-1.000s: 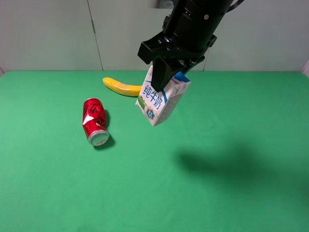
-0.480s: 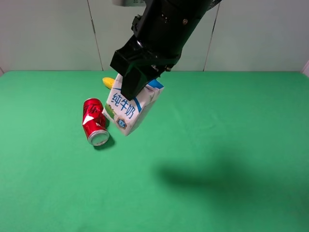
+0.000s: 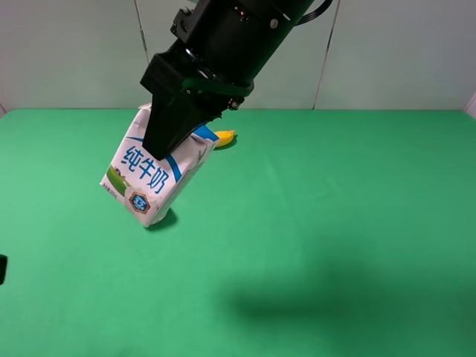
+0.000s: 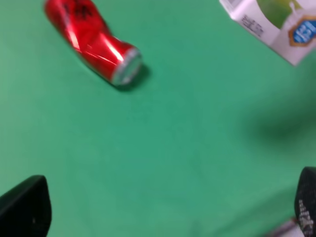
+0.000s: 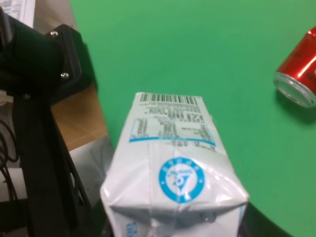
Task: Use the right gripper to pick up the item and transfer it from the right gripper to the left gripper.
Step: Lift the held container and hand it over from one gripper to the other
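My right gripper (image 3: 175, 137) is shut on the gabled top of the white milk carton (image 3: 152, 175) and holds it tilted in the air over the left half of the green table. The carton's barcode and blue round mark show in the right wrist view (image 5: 173, 168). Its lower corner shows in the left wrist view (image 4: 276, 24). My left gripper (image 4: 165, 207) is open and empty, its two black fingertips (image 4: 24, 207) wide apart, high over the table and short of the carton. Only a dark sliver of it shows at the left edge of the exterior view (image 3: 1, 269).
A red soda can (image 4: 91, 39) lies on its side on the table, under and behind the carton, and is hidden in the exterior view. A yellow banana (image 3: 223, 137) tip shows behind the gripper. A black arm frame (image 5: 39, 98) stands off the table's edge.
My right gripper has carried the carton leftward and toward the camera, from over the banana to in front of the can, which it now hides. A dark sliver has appeared at the left edge.
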